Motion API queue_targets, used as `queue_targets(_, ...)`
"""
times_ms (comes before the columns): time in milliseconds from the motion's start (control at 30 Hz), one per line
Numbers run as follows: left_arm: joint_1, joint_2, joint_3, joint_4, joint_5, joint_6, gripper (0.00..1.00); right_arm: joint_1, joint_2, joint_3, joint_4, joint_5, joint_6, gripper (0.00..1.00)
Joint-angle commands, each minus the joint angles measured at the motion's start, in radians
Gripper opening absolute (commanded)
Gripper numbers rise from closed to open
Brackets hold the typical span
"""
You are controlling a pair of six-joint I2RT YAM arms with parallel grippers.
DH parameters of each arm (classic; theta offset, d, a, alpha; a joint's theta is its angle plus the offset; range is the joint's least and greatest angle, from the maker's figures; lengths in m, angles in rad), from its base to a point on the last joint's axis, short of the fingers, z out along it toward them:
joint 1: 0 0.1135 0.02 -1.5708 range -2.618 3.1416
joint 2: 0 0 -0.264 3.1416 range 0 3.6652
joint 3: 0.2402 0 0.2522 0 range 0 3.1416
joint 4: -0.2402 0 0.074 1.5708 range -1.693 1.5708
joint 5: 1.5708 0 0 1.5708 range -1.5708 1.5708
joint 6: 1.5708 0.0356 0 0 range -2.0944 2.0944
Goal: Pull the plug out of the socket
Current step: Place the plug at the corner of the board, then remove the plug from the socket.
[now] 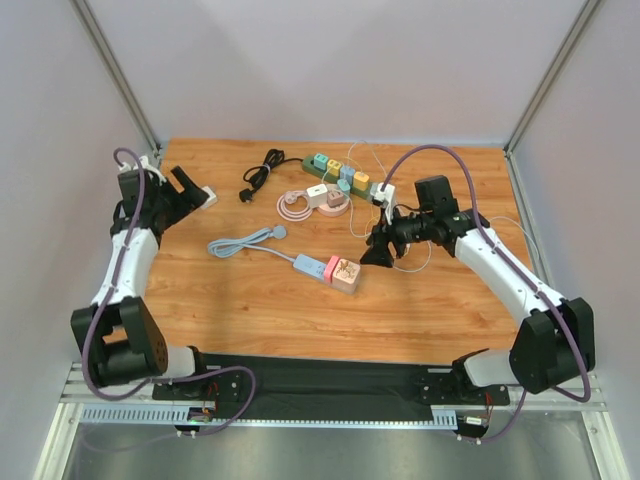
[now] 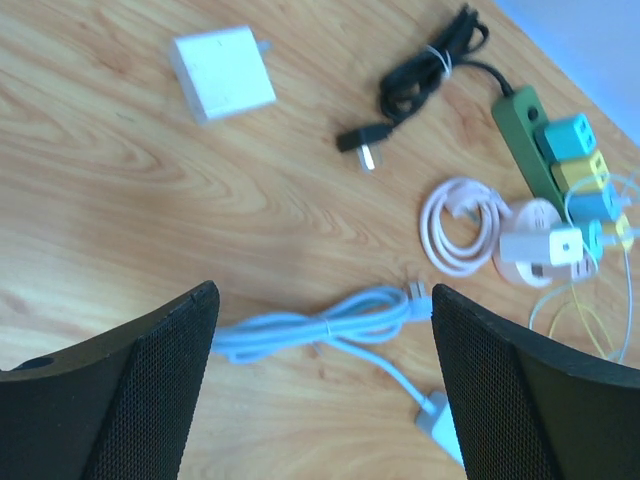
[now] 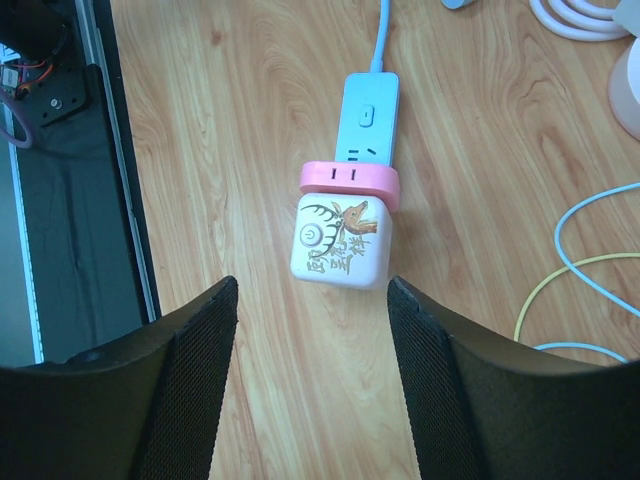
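Table (image 1: 250,310) is warm orange wood grain. The plug (image 3: 340,240) is a white cube with a brown-and-gold deer drawing, the collar (image 3: 350,180) is pink, the socket strip (image 3: 367,110) pale blue. Also a black cord (image 2: 430,70), pink coil (image 2: 435,235) and green strip (image 2: 515,120).

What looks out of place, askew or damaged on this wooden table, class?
Nothing is spilled or broken. The white square plug adapter lies alone at far left, plugged into nothing, and thin yellow and blue wires sprawl loosely beside the green power strip.

Worktop (image 3: 480,150): wood-grain, smooth, faint sheen. White plug cube (image 3: 340,240): glossy plastic, printed deer. Blue socket strip (image 3: 368,115): smooth plastic. Right tool pads (image 3: 190,370): black, matt, fine cross-hatched.
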Motion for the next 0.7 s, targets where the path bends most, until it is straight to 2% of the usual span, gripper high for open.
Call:
queue_targets(0, -0.043, -0.130, -0.074, 0.018, 0.016, 0.012, 0.93, -0.014, -0.039, -0.001, -0.002, -0.035, -0.059, 0.63)
queue_targets(233, -0.181, -0.331, -0.238, 0.029, 0.116, -0.014, 0.94, -0.022, -0.045, 0.005, -0.014, -0.026, -0.064, 0.64)
queue_targets(367, -0.270, -0.397, -0.293, 0.038, 0.153, -0.032, 0.94, -0.025, -0.056, 0.008, -0.021, -0.006, -0.067, 0.70)
queue_targets(567, -0.462, -0.426, -0.307, -0.013, 0.091, -0.004, 0.95, -0.045, -0.076, 0.004, -0.011, -0.002, -0.055, 0.79)
queue_targets(667, -0.555, -0.431, -0.310, -0.033, 0.017, 0.008, 0.95, -0.056, -0.082, -0.001, 0.001, 0.001, -0.043, 0.84)
